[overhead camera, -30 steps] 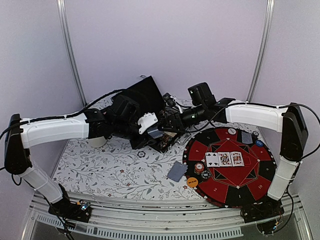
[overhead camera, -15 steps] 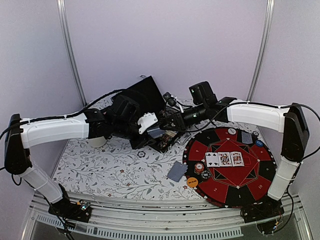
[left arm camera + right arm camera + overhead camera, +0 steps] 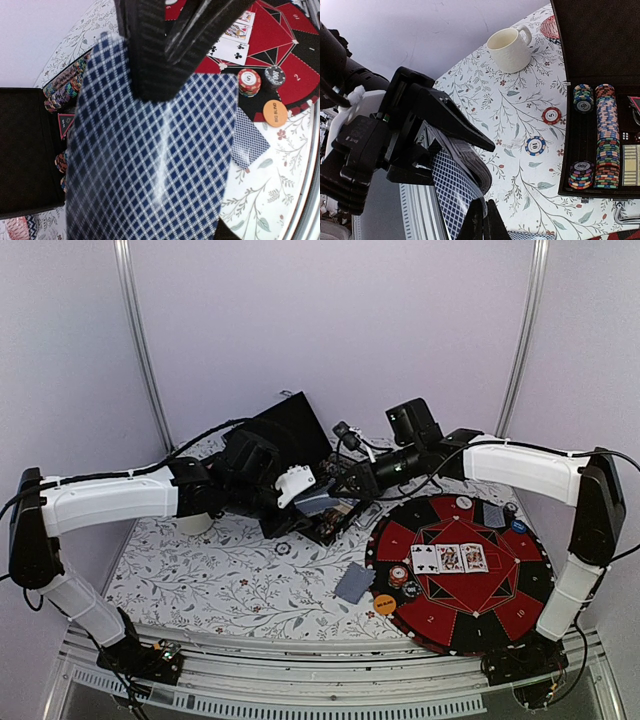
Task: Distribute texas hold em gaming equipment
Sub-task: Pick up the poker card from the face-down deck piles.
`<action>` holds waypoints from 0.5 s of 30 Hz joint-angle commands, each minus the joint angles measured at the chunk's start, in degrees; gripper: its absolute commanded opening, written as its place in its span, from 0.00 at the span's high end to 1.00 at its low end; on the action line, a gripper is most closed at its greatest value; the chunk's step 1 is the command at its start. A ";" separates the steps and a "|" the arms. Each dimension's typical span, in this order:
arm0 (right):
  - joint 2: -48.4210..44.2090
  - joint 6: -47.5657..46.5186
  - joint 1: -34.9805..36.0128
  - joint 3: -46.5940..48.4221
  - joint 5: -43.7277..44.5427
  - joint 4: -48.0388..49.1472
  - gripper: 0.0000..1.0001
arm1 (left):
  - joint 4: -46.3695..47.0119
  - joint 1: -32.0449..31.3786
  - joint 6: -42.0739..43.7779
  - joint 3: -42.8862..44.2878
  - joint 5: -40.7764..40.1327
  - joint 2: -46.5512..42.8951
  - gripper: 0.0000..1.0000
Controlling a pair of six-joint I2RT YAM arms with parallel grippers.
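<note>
My left gripper [image 3: 303, 497] is shut on a deck of playing cards [image 3: 472, 160], held above the flowered cloth; one of its black fingers [image 3: 447, 117] lies along the top of the deck. My right gripper [image 3: 484, 216] is shut on the edge of the deck's top card [image 3: 451, 202], which has a blue lattice back. That card [image 3: 150, 160] fills the left wrist view and hides the left fingertips. On the round red-and-black mat [image 3: 505, 595] lie three face-up cards [image 3: 449, 558], a chip stack [image 3: 399, 576] and an orange button [image 3: 385, 605].
A face-down card [image 3: 354, 584] lies beside the mat. The open black case [image 3: 600, 60] holds rows of chips [image 3: 606, 142]. Two loose chips [image 3: 551, 115] [image 3: 534, 146] and a cream cup [image 3: 510, 47] stand on the cloth. White [image 3: 464, 503] and blue [image 3: 518, 526] buttons sit at the mat's far edge.
My right gripper has closed on the top card's edge, and its arm has drawn slightly to the right. The left arm and deck have stayed still.
</note>
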 commanded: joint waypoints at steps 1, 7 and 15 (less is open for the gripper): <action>-3.01 -1.62 -1.14 1.66 1.33 -2.94 0.98 | 1.06 -0.33 0.00 -0.27 0.68 0.26 0.56; -7.00 -0.53 -3.85 -0.13 -0.77 -2.02 0.98 | 1.10 -0.31 -0.10 -0.29 0.45 0.17 0.56; -14.28 1.69 -10.05 -4.05 0.18 -5.72 0.98 | 1.10 -0.33 -0.26 -0.29 0.29 0.04 0.56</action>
